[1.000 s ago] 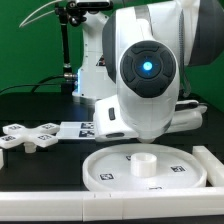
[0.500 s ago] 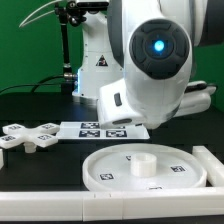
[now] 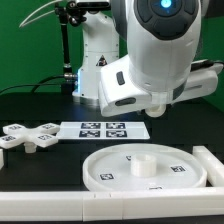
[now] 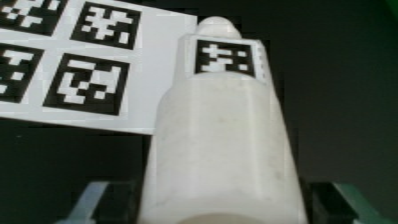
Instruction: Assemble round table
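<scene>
1. Clearly, the round disc (image 3: 100, 172) lies flat at the front of the table, rim up, its centre hub (image 3: 145, 164) uncovered. I judge that hub to be the target.
2. The gripper (image 4: 214, 203) pinches the post (image 4: 217, 130) from both sides, seemingly above the table, with the marker board (image 4: 71, 60) behind it. The arm hides most of the post in the exterior view.
3. To do it well, bring the post over the hub, keep it upright and centred, lower slowly, then twist without side push.
4. The cross-shaped foot (image 3: 30, 135) lies at the exterior view's left, well apart from the disc.
5. No brand or words are readable. There are only black-and-white square codes, such as the tag (image 4: 224, 57) on the post.
</scene>
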`<state>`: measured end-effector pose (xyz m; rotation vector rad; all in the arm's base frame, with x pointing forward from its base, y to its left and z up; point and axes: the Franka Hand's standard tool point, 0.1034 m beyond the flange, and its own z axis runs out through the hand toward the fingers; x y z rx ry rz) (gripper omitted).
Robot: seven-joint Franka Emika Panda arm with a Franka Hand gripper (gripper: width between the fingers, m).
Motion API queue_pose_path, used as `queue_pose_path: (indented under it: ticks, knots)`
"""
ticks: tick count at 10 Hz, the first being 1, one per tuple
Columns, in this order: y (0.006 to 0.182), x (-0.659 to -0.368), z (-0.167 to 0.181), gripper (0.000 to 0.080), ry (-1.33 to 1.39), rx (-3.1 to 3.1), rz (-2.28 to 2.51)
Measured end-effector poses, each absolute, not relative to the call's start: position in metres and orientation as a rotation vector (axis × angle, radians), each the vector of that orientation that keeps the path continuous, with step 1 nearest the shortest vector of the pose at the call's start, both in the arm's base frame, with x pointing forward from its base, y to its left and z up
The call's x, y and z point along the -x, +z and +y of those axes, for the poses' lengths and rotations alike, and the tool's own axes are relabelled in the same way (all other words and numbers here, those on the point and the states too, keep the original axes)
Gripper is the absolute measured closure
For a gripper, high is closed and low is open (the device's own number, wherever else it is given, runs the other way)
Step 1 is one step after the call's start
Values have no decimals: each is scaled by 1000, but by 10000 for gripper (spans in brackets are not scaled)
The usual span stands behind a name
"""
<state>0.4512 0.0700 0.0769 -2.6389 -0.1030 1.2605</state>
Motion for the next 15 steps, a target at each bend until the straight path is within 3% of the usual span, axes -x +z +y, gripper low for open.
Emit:
queue_pose_path:
  ticks: [2,4,6,10,13,15]
  knots:
    - [79,-468,65,390,1124,2681,-154]
    - [104,-478,62,390,997,2737,-170]
    - [119,-499,60,390,845,2804,-90]
    - [109,-511,48,390,403,2924,-176]
    - [129,-533,26,390,68,2971,-333]
    - [124,-533,18,390,-155,2996,-305]
